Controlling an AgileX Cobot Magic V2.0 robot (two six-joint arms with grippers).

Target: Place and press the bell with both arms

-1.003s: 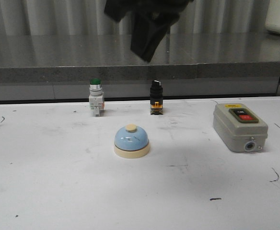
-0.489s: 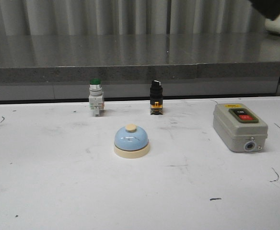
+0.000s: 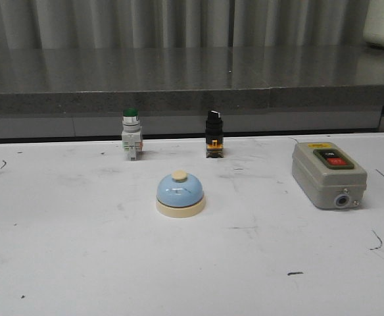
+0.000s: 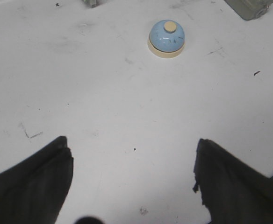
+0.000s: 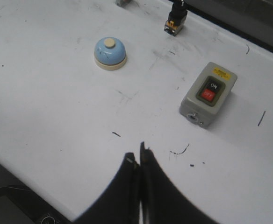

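Observation:
The light-blue domed bell (image 3: 180, 195) with cream base and cream button stands upright on the white table, near its middle. It also shows in the left wrist view (image 4: 166, 38) and in the right wrist view (image 5: 110, 52). My left gripper (image 4: 132, 156) is open and empty, well above the table and short of the bell. My right gripper (image 5: 137, 157) is shut and empty, high above the table's near part, apart from the bell. Neither gripper shows in the front view.
A grey switch box (image 3: 329, 174) with black and red buttons lies right of the bell. A green-capped push button (image 3: 131, 133) and a black selector switch (image 3: 214, 133) stand behind it near the table's back edge. A dark ledge (image 3: 192, 72) runs behind the table.
The dark arm that hung at the top middle of the front view one second ago moved off to the upper right and is now out of that view. The bell has not moved.

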